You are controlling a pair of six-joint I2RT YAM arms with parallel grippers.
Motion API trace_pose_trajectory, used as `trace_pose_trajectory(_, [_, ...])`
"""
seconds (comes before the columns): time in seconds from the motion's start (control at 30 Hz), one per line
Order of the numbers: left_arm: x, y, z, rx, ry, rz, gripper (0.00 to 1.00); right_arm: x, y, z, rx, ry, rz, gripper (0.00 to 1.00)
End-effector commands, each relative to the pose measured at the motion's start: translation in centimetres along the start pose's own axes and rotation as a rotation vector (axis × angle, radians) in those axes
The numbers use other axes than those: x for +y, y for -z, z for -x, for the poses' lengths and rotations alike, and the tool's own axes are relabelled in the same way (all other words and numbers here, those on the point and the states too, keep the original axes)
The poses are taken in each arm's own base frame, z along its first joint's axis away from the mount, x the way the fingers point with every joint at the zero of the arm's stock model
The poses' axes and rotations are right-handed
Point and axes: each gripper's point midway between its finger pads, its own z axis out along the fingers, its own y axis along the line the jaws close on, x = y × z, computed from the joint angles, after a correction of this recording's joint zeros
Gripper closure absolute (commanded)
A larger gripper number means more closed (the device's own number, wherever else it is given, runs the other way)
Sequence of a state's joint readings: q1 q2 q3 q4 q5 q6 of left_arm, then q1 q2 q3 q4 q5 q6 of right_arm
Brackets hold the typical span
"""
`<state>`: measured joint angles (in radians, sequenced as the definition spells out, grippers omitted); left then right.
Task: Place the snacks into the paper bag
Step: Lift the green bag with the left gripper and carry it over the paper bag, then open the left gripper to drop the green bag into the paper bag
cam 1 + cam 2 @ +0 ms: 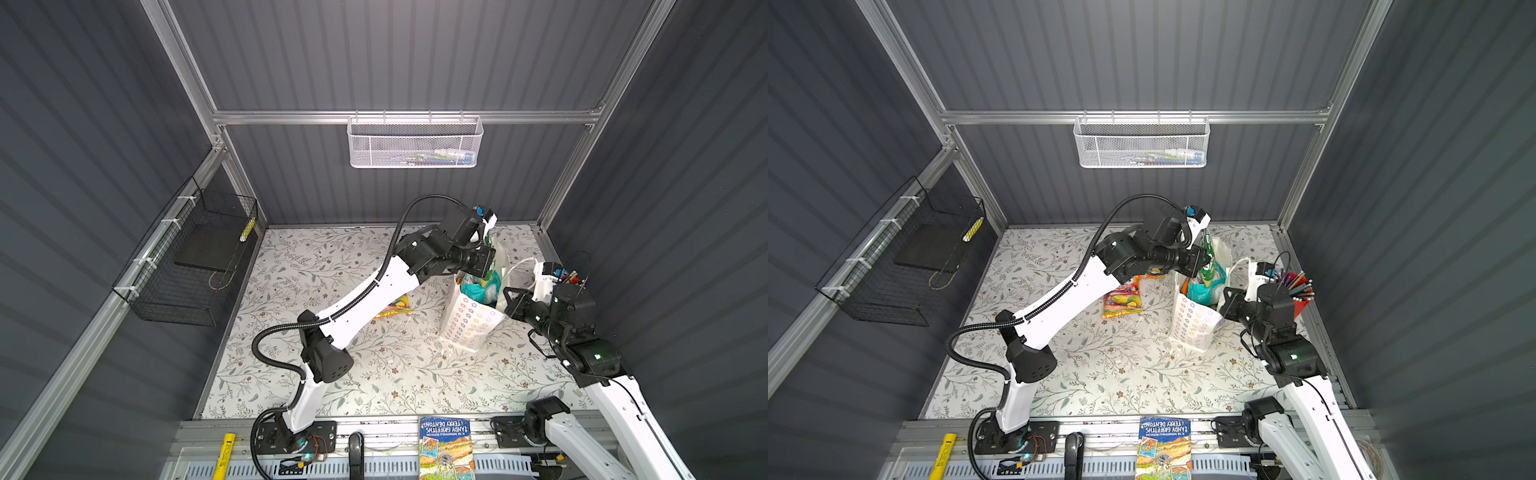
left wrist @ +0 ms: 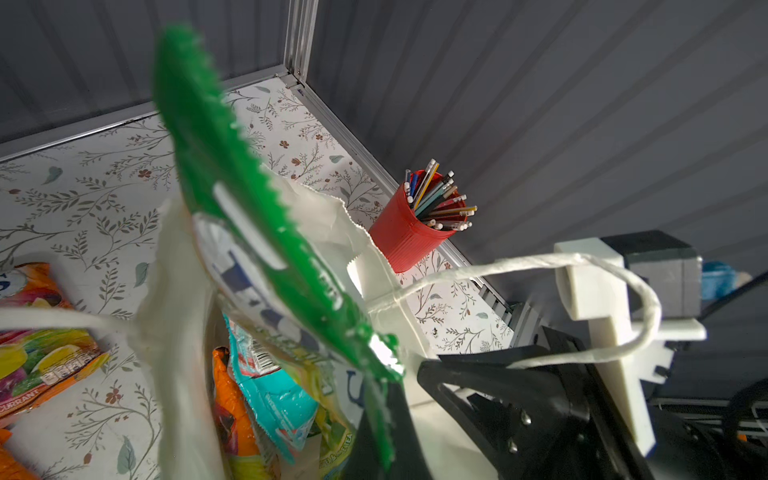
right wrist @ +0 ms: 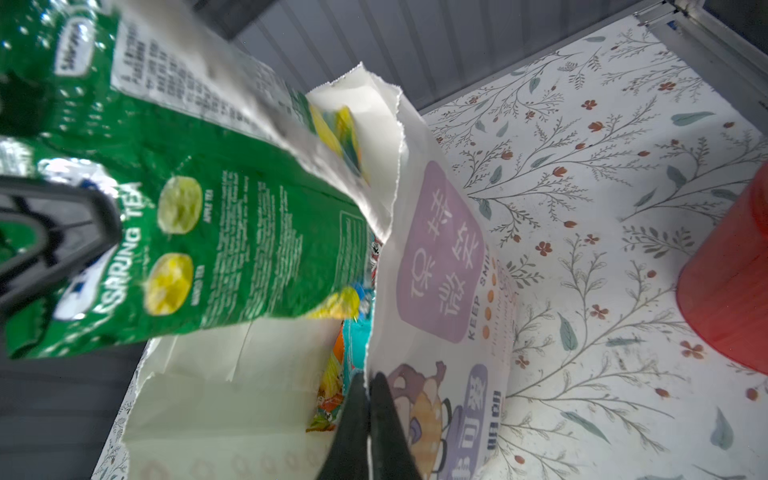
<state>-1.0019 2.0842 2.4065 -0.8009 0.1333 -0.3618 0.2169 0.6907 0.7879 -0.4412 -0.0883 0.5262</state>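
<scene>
We find the left gripper (image 3: 104, 237) clamped on a green packet (image 3: 249, 232), which hangs tilted from its jaws over the open mouth of the paper bag (image 3: 440, 257). The right gripper (image 3: 368, 388) has its jaws pinched together on the bag's top rim, at the printed wall. One cord handle (image 2: 498, 266) lies looped over that arm's white wrist piece. Directly below the left gripper, inside the bag, we note a teal packet (image 2: 278, 395) and an orange packet (image 2: 226, 382) standing on end. Yellow-green ones sit partly hidden beside them, and we cannot count them. The bag stands upright on the flowered table (image 1: 1100, 374). Beside the bag, on the side away from the right gripper, an orange-pink packet (image 1: 1123, 299) lies flat on the table, near the bag but not touching it. Beyond the right gripper, close to the side wall, stands a red cup of pencils (image 2: 407, 232). Farthest from both grippers, a book (image 1: 446, 449) rests at the front edge between the arm bases.
</scene>
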Motion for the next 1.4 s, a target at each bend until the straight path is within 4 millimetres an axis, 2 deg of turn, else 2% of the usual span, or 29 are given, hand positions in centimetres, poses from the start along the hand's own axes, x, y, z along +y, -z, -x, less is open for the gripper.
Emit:
trace_pose_trajectory(0.0, [-1.4,0.4,-0.4,0.011,-0.053,-0.042,1.00,0.5,0.2,0.4,-0.014,0.018,0.014,1.00])
trace_pose_trajectory(0.13, [-3.5,0.4,-1.6,0.041,-0.124,-0.047,1.00,0.4,0.0,0.4,-0.009,0.017,0.010,1.00])
trace_pose_trajectory(0.3, [-2.9,0.0,-2.3,0.055,-0.142,-0.018,1.00,0.4,0.0,0.3,-0.007,0.016,0.011,1.00])
trace_pose_trajectory(0.57, [0.6,-3.0,-3.3,0.123,-0.120,0.062,1.00,0.4,0.1,0.4,-0.010,0.019,0.012,1.00])
trace_pose_trajectory(0.7, [4.9,-3.9,-3.7,0.159,-0.042,0.112,1.00,0.5,0.1,0.4,-0.009,0.020,0.014,1.00])
trace_pose_trajectory(0.77, [7.2,-4.1,-4.3,0.193,0.000,0.134,1.00,0.4,0.1,0.4,-0.011,0.021,0.011,1.00])
trace_pose_trajectory(0.83, [8.6,-4.2,-5.3,0.237,0.031,0.144,1.00,0.4,0.2,0.5,-0.014,0.020,0.009,1.00])
trace_pose_trajectory(0.9, [9.0,-4.3,-6.6,0.288,0.045,0.150,1.00,0.4,0.2,0.5,-0.014,0.020,0.010,1.00])
trace_pose_trajectory(1.0, [9.9,-3.7,-7.4,0.315,0.062,0.201,1.00,0.4,0.1,0.5,-0.012,0.020,0.010,1.00])
trace_pose_trajectory(1.03, [9.7,-3.6,-7.4,0.311,0.061,0.199,1.00,0.4,0.1,0.5,-0.013,0.021,0.010,1.00])
trace_pose_trajectory(1.1, [9.4,-3.5,-7.2,0.302,0.055,0.181,0.90,0.5,0.1,0.4,-0.009,0.020,0.013,1.00])
trace_pose_trajectory(1.17, [9.0,-3.1,-6.9,0.294,0.055,0.167,0.83,0.4,0.0,0.4,-0.008,0.020,0.010,1.00])
trace_pose_trajectory(1.23, [8.1,-2.4,-6.1,0.272,0.055,0.140,0.75,0.4,0.0,0.4,-0.008,0.020,0.011,1.00])
trace_pose_trajectory(1.3, [7.5,-1.3,-4.9,0.234,0.060,0.131,0.74,0.4,0.0,0.4,-0.009,0.020,0.011,1.00])
trace_pose_trajectory(1.37, [7.1,0.1,-3.6,0.184,0.070,0.143,0.80,0.4,0.1,0.4,-0.010,0.021,0.010,1.00])
